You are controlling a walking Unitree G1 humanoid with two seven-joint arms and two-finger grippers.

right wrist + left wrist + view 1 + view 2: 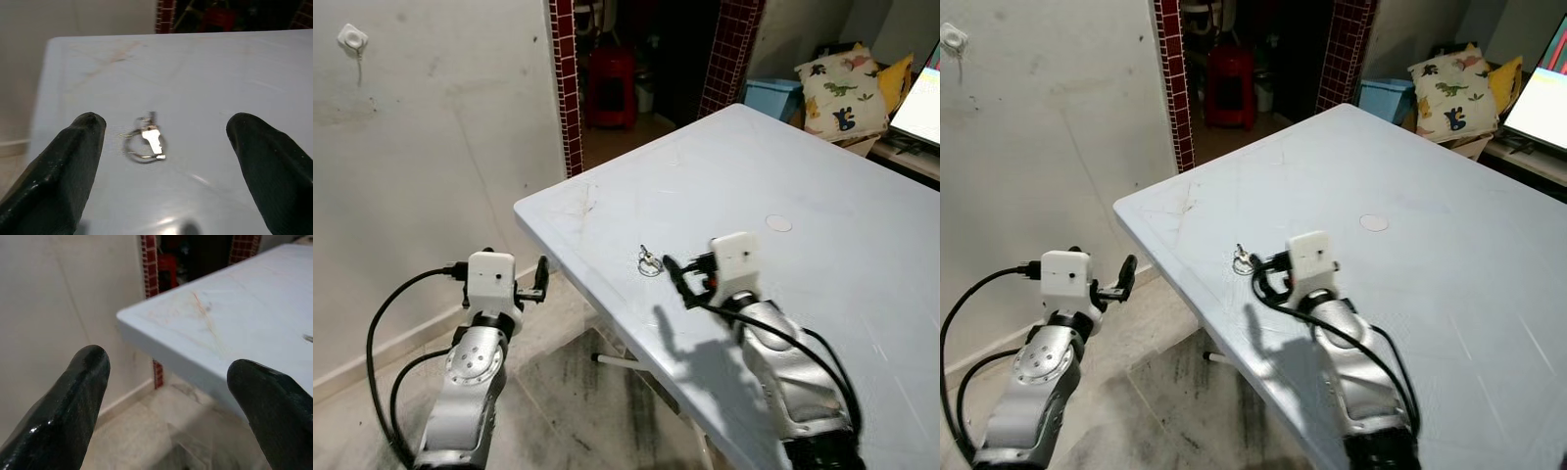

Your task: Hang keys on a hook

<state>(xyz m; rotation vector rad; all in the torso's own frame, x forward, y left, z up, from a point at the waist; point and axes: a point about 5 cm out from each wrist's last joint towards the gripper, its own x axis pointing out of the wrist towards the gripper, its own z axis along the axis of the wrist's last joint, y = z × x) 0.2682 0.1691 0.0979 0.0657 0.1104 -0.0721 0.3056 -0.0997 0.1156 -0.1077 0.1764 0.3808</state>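
Observation:
A small silver key on a ring, the keys [650, 261] [146, 143], lies flat on the pale blue table [822, 235] near its left corner. My right gripper [677, 280] hovers just to the right of the keys, open, fingers [58, 181] spread wide on either side of them in the right wrist view. A white hook [352, 38] is fixed high on the wall at far left. My left gripper [540, 279] is held low beside the table's left edge, open, holding nothing.
A dark doorway framed by red tiled pillars [564, 78] holds a red stool [610, 86]. Cushions [842, 90] and a blue box [773, 96] sit beyond the table's far right. A round mark [778, 223] shows on the tabletop. Tiled floor [568, 411] lies below the left arm.

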